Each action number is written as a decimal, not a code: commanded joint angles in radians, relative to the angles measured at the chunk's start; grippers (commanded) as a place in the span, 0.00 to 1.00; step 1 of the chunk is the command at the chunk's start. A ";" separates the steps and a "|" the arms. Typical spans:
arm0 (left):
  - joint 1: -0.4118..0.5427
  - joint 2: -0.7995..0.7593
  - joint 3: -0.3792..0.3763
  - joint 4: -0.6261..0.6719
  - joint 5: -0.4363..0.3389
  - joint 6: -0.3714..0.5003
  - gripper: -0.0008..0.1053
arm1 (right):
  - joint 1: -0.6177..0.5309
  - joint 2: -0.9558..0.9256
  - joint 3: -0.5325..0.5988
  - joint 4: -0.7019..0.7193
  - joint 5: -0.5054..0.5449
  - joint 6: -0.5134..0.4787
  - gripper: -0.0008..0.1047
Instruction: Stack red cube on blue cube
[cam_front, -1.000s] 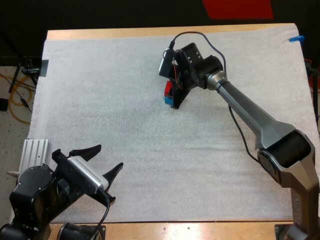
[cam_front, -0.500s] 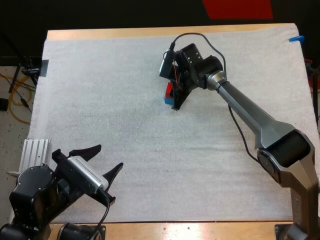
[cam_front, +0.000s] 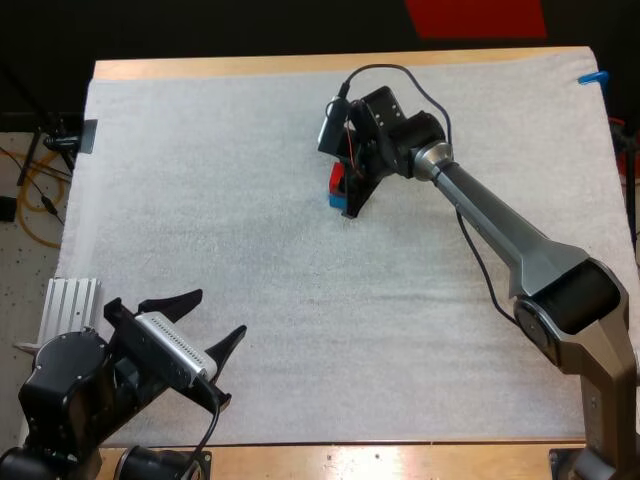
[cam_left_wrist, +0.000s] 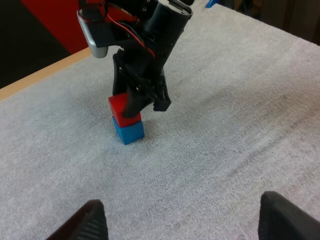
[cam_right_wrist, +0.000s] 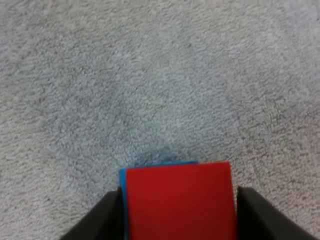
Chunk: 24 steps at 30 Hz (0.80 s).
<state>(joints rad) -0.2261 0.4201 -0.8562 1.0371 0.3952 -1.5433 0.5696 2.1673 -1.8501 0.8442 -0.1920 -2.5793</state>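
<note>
Covering almost the whole wooden table (cam_front: 300, 65) is a white mat of rough, towel-like fabric (cam_front: 250, 250), which lies flat. A thin band of bare wood shows along the far side and again along the near side. To the left of the table is a pale speckled floor (cam_front: 25, 260) with a loop of orange cable (cam_front: 28, 190) on it. A ribbed light metal plate (cam_front: 70, 305) sits at the near left corner of the mat.

The small red cube (cam_left_wrist: 121, 106) rests on top of the small blue cube (cam_left_wrist: 129, 131) in the far middle part of the mat. It is shifted a little, so that a narrow blue edge stays visible on one side. The right gripper (cam_front: 350, 200) is lowered over this stack, at the red cube. Whether it pinches the cube or stands free of it, I cannot tell.

The left gripper (cam_front: 218, 312) hangs above the near left part of the mat, well apart from the cubes. Its two black fingers (cam_front: 175, 298) are spread wide, with nothing between them.
</note>
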 joint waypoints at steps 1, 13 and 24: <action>-0.004 -0.001 -0.008 -0.010 -0.002 0.000 0.60 | 0.000 -0.008 -0.010 -0.017 -0.015 0.001 0.53; -0.004 -0.001 -0.008 -0.010 -0.002 0.000 0.60 | 0.004 -0.039 -0.010 0.001 -0.011 0.057 0.60; -0.004 0.006 -0.008 -0.032 0.000 0.045 0.60 | -0.001 -0.226 -0.010 0.065 -0.126 0.288 0.59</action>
<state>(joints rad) -0.2261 0.4201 -0.8562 1.0228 0.3952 -1.5041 0.5723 1.9660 -1.8501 0.8931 -0.2889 -2.2977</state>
